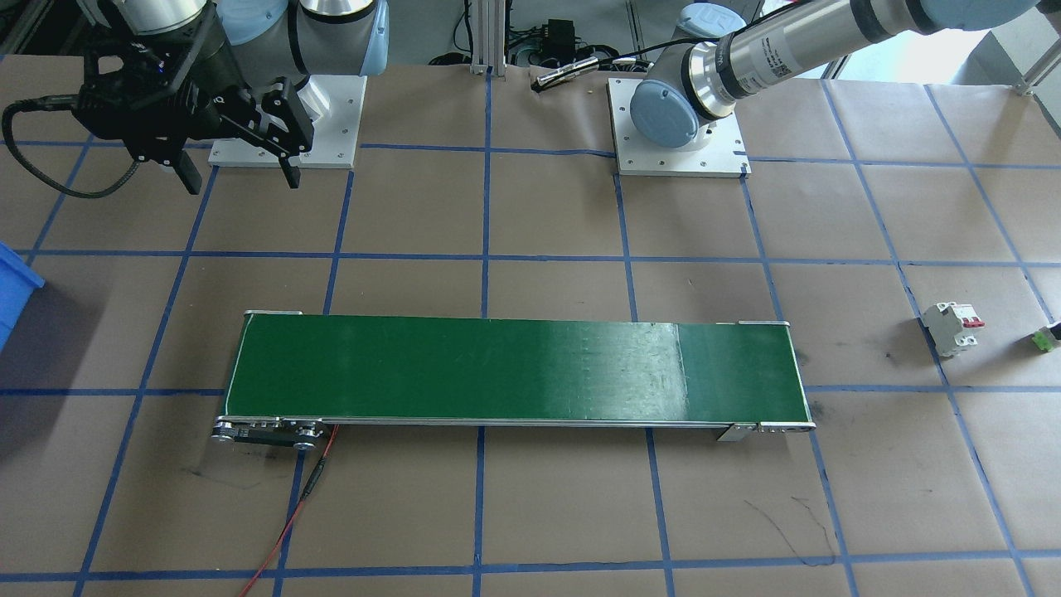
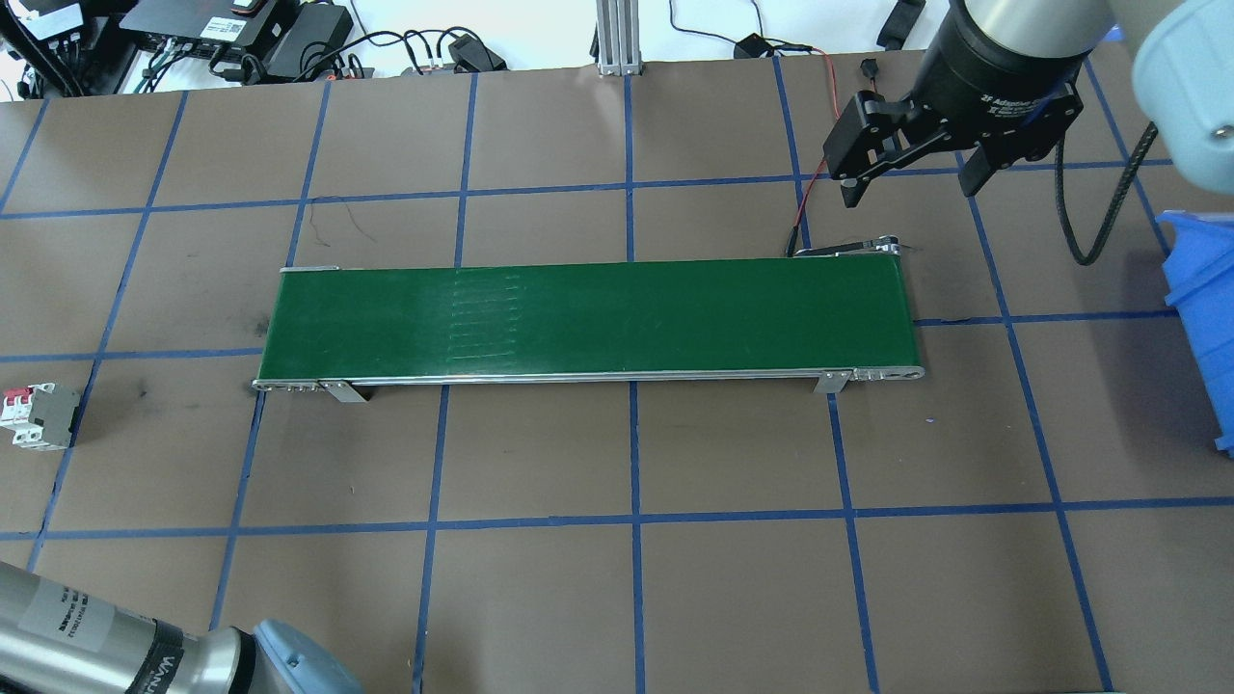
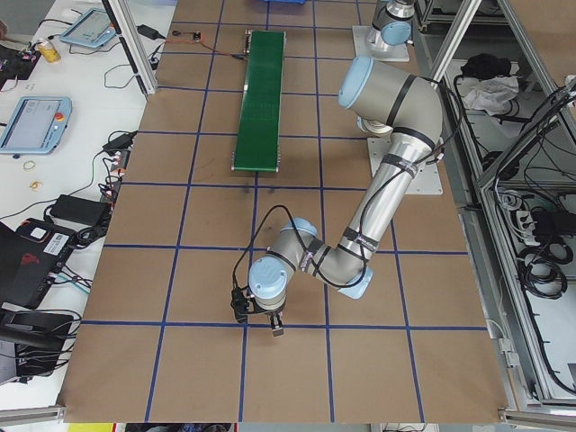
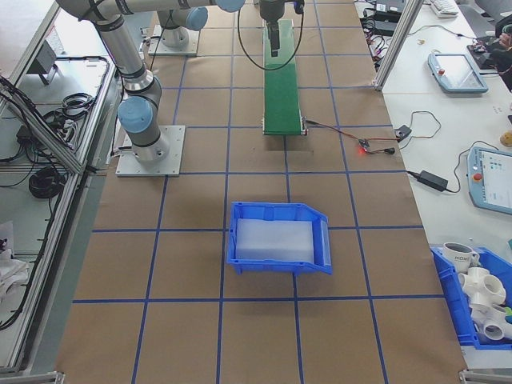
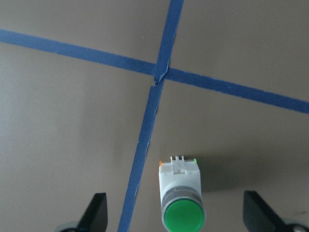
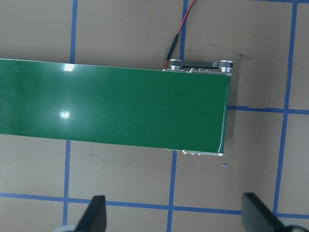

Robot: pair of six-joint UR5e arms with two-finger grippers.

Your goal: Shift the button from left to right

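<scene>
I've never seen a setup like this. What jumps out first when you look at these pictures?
Probably the long green conveyor belt lying across the middle of the brown table gridded with blue tape. Next, the right gripper, open, hangs above one end of the belt. Off at the other end of the table, the left gripper hovers open over a small green-capped button standing upright.

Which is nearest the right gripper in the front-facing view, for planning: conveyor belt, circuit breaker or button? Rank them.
From the right gripper:
1. Conveyor belt, mid-table, below it.
2. Circuit breaker, far across.
3. Button, just beyond the breaker, at the edge.
</scene>
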